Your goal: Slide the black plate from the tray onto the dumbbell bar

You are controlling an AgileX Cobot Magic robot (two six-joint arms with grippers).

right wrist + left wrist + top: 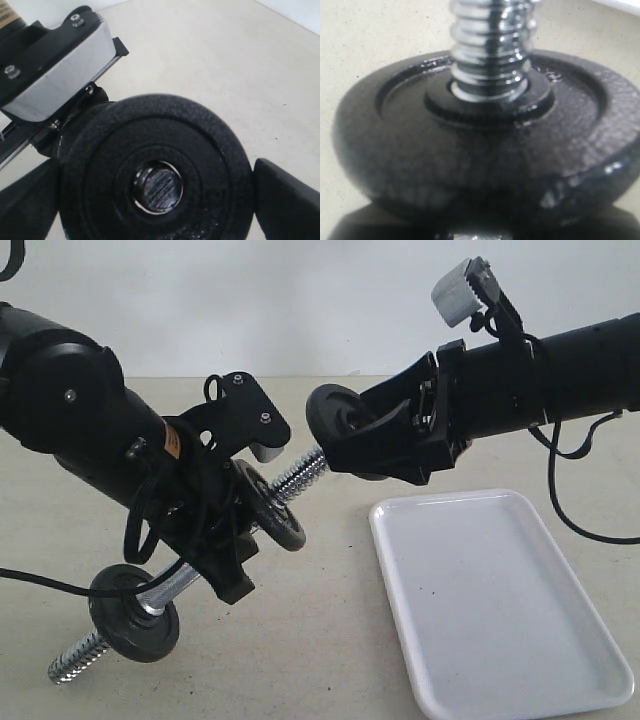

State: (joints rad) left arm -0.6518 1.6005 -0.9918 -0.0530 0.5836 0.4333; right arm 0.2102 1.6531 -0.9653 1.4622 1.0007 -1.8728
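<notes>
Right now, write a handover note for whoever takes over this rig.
Left hand: shut on the dumbbell bar, which it holds tilted.
Right hand: shut on the black plate, which is off the tray and at the bar's upper threaded end. The bar tip shows in the plate's hole.
Done: plate picked from the tray and lined up with the bar.
Left to do: slide the plate down the bar, then release.

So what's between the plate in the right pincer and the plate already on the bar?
Only a bare threaded stretch of the dumbbell bar, seen in the exterior view.
</notes>
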